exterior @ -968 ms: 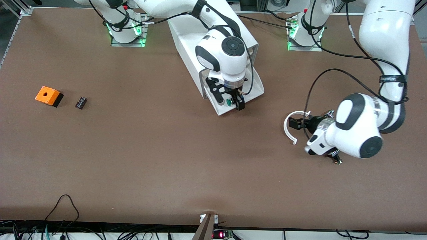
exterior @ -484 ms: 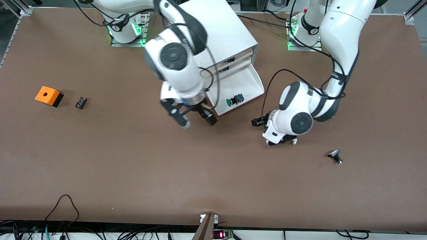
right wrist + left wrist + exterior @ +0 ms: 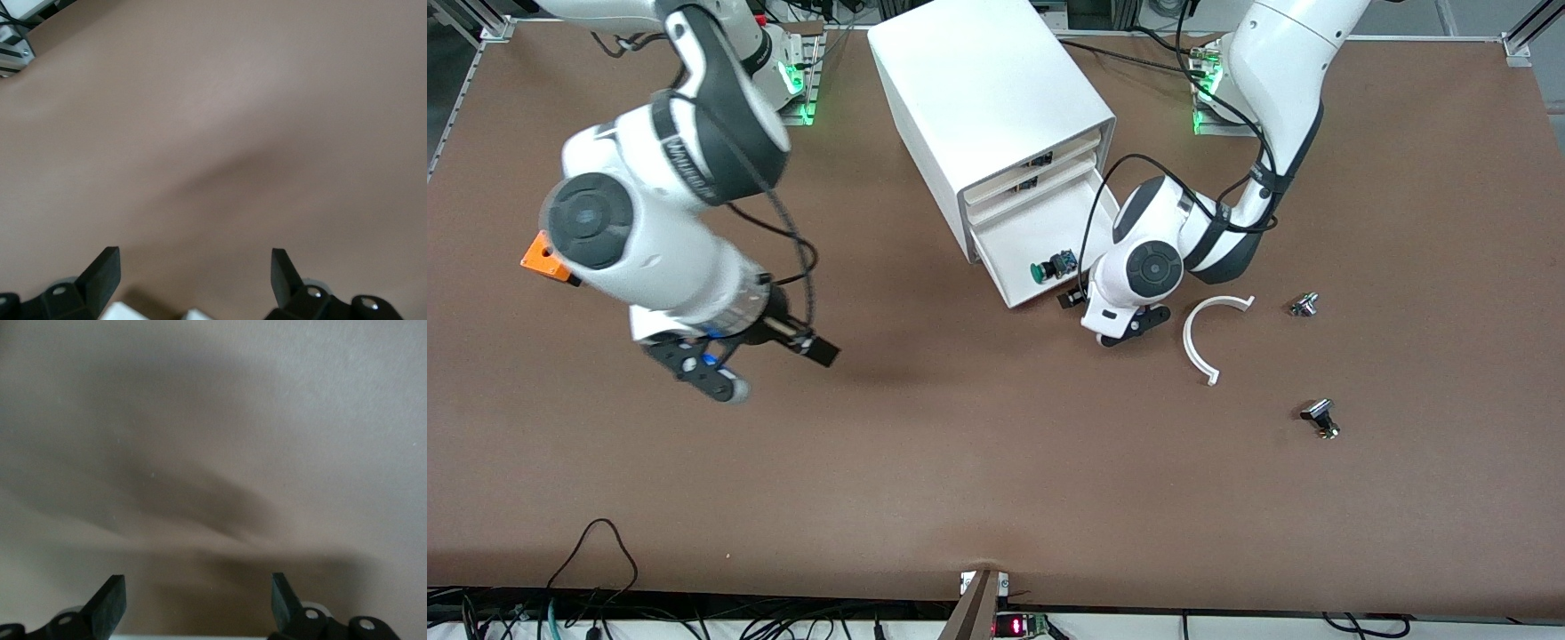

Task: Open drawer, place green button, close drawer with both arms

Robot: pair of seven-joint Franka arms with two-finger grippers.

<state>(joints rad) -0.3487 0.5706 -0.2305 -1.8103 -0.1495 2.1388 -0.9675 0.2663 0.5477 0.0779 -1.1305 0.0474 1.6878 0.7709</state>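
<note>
The drawer (image 3: 1049,244) stands pulled out of the cabinet (image 3: 987,98), with the button (image 3: 1052,265) lying inside it near its front edge. From the front we see the left gripper (image 3: 1069,299) low, just in front of the drawer, while the right gripper (image 3: 769,360) hangs well away. Our left wrist view shows spread fingers (image 3: 110,603) over bare table (image 3: 213,420); our right wrist view, likewise wide fingers (image 3: 103,270), holding nothing.

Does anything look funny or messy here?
Nothing is spilled or broken. The drawer hangs open with the button lying on its side in it. Both grippers are open: the left gripper by the drawer's front edge, the right gripper over bare table.
</note>
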